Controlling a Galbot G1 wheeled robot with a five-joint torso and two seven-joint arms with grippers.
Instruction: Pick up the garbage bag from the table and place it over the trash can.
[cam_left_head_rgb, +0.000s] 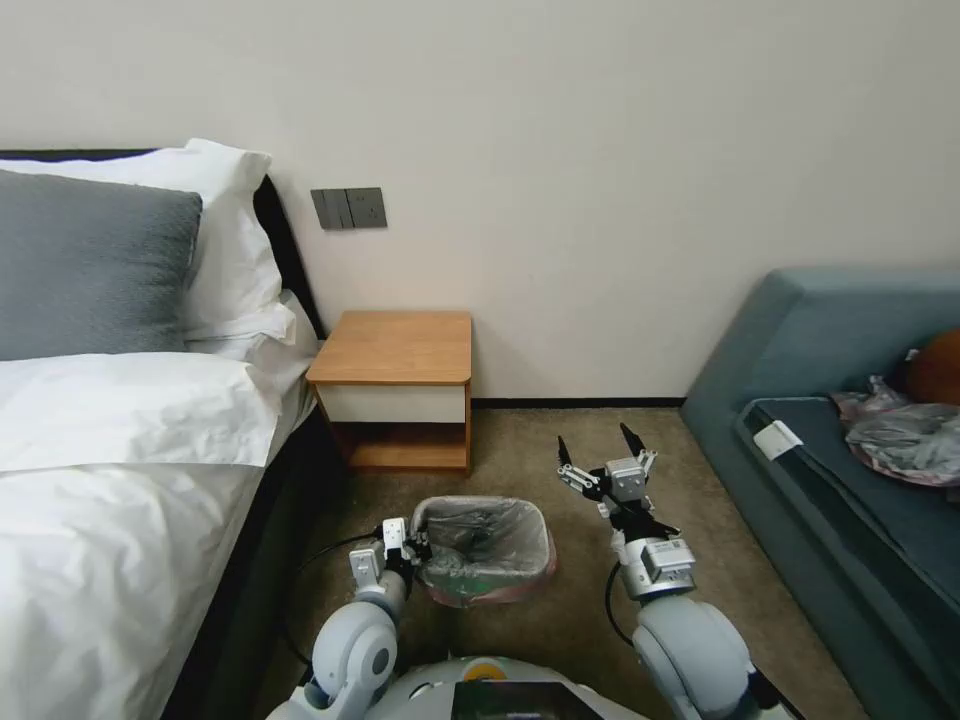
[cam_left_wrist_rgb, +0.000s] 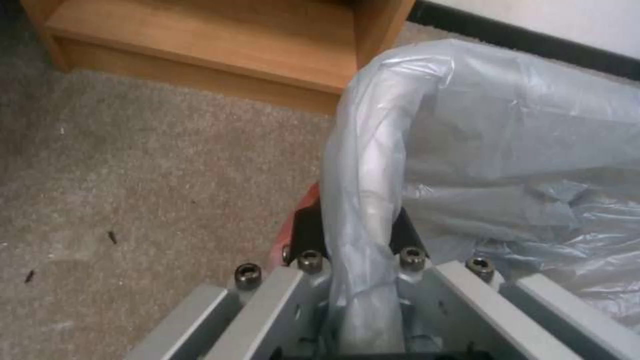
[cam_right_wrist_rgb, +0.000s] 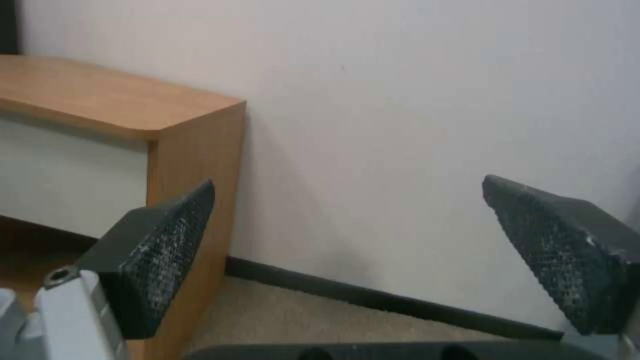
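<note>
Left tool (cam_left_head_rgb: 412, 548) sits low at the left rim of the trash can (cam_left_head_rgb: 440, 585), its fingers (cam_left_wrist_rgb: 308, 234) closed around the rim with the garbage bag (cam_left_head_rgb: 487, 545) film pinched between them; in the left wrist view the film (cam_left_wrist_rgb: 373, 165) wraps over the rim edge and runs straight down between the two black pads, a bit of red showing beside one pad. Right tool (cam_left_head_rgb: 600, 455) is raised off to the right of the can, above the carpet (cam_left_head_rgb: 520, 440), fingers spread wide apart and holding nothing; right wrist view shows both mesh-textured fingertips (cam_right_wrist_rgb: 167, 250) far apart with the wall behind them. Garbage bag already lines the trash can, grey film draped over all sides of the rim, pinkish edge hanging down the front outer wall. Can stands on the carpet just in front of the tabletop (cam_left_head_rgb: 395, 345), nightstand against the wall, beside the bed (cam_left_head_rgb: 110, 480). Blue sofa (cam_left_head_rgb: 830, 330) on the right carries a separate crumpled grey-pink plastic bundle (cam_left_head_rgb: 905, 440), well apart from the can.
</note>
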